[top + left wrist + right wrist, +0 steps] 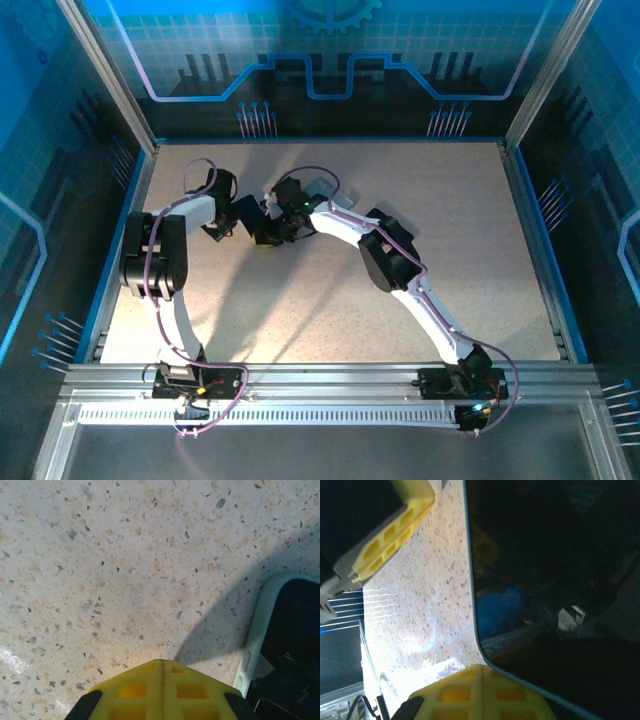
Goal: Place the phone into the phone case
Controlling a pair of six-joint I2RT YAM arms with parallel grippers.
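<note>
Phone (555, 555) apparently lying in pale phone case (252, 635) on desk (125, 555), mid-rear. Left jaws clenched, empty, beside case rim. Right jaws clenched, empty, at phone's edge. Seating step likely; next: press edges down evenly.

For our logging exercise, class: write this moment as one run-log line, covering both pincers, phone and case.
left pincer: shut, beside case | right pincer: shut, at phone corner | phone fully seated: cannot tell
</note>
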